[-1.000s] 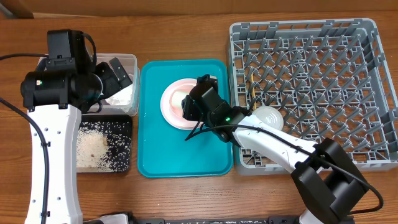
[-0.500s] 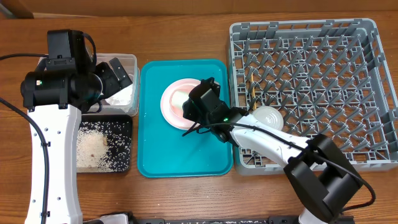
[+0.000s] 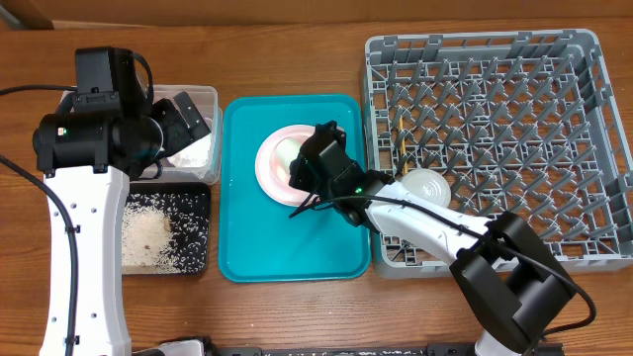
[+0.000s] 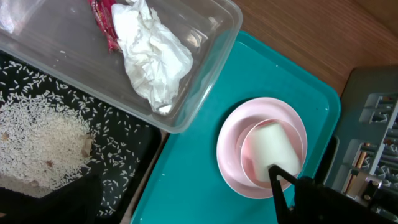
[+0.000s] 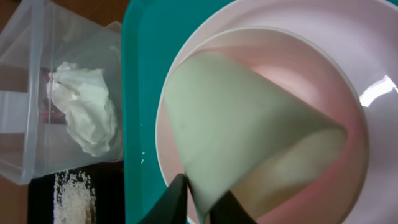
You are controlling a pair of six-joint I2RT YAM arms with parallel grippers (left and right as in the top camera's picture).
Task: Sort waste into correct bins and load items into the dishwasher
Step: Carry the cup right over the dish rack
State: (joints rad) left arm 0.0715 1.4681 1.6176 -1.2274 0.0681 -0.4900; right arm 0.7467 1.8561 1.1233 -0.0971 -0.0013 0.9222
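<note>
Cup (image 5: 249, 130), quantity one: cream, smooth and tapered, lying on its side inside the pink dishes (image 4: 231, 163). Quantity of dishes: two, round and glossy, the smaller nested in the larger, both on one teal tray (image 3: 247, 237) with rounded corners. The right gripper (image 5: 200, 188) has its two dark fingers drawn close together on the cup's wall at the rim; the contact sits at the frame edge, so the clamp appears firm rather than confirmed. The left gripper (image 3: 183, 114) hangs over the tub with its fingers spread apart and nothing between them. Clear tub (image 4: 205, 81), quantity one: rectangular, transparent plastic, holding one crumpled white tissue (image 4: 152, 53) and one red wrapper (image 4: 102, 15) beside it. Black tray (image 3: 198, 198), quantity one: shallow, rectangular, just in front of the tub, carrying a heap and a scatter of whitish rice (image 4: 37, 137). Grey rack (image 3: 593, 148), quantity one: square, moulded plastic, grid floor with many upright pegs, to the right of the teal tray. One round white bowl (image 3: 427, 186) sits in the rack near its left edge.
</note>
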